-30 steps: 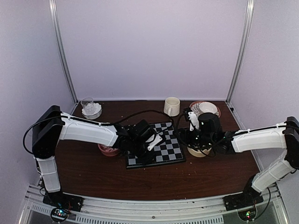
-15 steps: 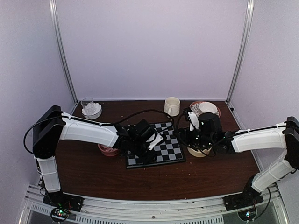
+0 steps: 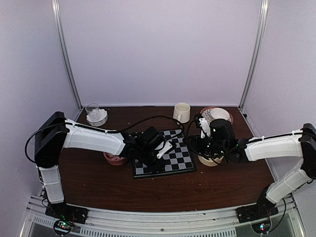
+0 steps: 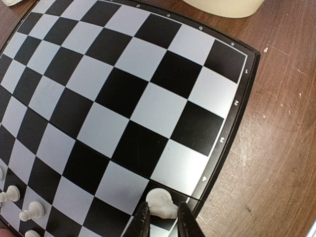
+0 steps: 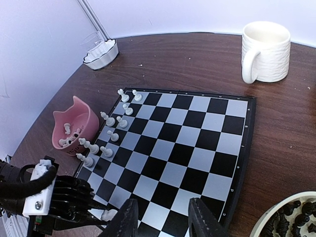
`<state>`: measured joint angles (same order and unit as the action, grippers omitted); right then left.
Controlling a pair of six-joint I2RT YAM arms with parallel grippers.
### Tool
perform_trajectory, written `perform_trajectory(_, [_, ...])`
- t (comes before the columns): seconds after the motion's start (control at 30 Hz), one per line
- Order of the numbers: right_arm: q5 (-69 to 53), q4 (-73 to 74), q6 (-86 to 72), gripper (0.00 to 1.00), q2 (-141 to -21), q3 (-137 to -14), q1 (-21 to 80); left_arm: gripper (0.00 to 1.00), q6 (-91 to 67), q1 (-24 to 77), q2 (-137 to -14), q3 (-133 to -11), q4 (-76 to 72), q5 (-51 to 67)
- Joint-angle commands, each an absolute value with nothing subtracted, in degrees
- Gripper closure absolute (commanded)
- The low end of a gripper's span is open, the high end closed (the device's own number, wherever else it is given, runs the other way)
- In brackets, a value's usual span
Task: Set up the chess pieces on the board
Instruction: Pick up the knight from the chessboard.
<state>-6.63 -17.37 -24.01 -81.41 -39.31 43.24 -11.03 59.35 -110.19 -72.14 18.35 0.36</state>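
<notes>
The board (image 3: pixel 174 154) lies mid-table, with white chess pieces (image 5: pixel 111 133) standing in two rows along its left edge. In the left wrist view my left gripper (image 4: pixel 164 223) is shut on one white chess piece (image 4: pixel 162 203), low over a black square at the rim of the board (image 4: pixel 123 98). The right wrist view shows that same piece (image 5: pixel 107 215) in the left gripper (image 5: pixel 101 217) at the middle of the board's near edge. My right gripper (image 5: pixel 165 219) hangs open and empty above the right side of the board. From above, the left gripper (image 3: pixel 149 164) and right gripper (image 3: pixel 193 145) face each other.
A pink bowl (image 3: pixel 114 159) with white pieces sits left of the board. A cream bowl (image 5: pixel 289 217) of black pieces sits to its right, under the right wrist. At the back stand a mug (image 3: pixel 181 112), a white dish with a glass (image 3: pixel 97 117) and stacked plates (image 3: pixel 217 115).
The left gripper's jaws have narrowed onto the white piece. Both arms have stayed almost where they were.
</notes>
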Motion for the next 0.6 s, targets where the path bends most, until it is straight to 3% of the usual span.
perform_trajectory(0.0, [-7.2,-18.0,-24.4,0.63,-81.3,-39.9,42.9,0.83,-10.5,59.7,-110.5,-73.4,16.8,-1.4])
perform_trajectory(0.57, [-7.5,-18.0,-24.5,0.63,-81.7,-40.0,42.7,0.85,-11.3,58.8,-105.2,-69.9,15.8,-5.4])
